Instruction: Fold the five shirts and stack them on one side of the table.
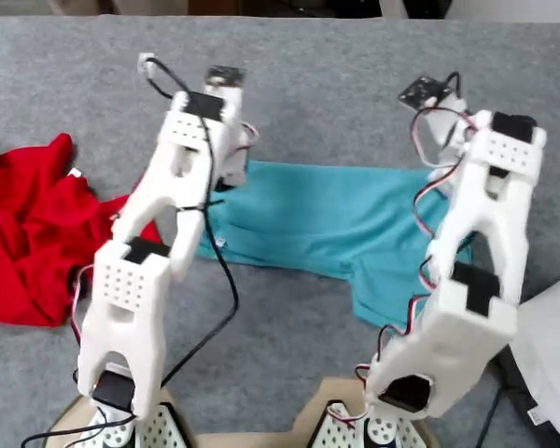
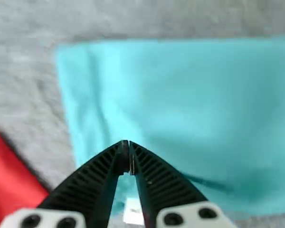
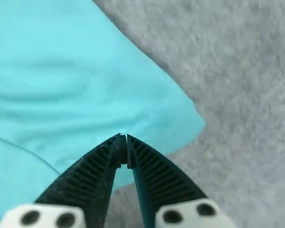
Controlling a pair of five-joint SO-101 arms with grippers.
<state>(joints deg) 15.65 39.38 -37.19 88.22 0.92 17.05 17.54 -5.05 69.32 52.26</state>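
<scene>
Grey table [image 1: 355,56]: teal shirt [image 1: 336,219] beneath left fingers [image 2: 95,178], right fingers [image 3: 92,173].

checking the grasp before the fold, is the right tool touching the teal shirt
Cannot tell. In the right wrist view the right tool, shut, points at the teal shirt near its corner, but neither contact nor a gap is plain.

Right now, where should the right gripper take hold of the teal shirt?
Probably at the corner of the teal shirt nearest the right gripper, coming in from the bare table beside it: the cloth lies flat and its edges meet there, exposed.
</scene>
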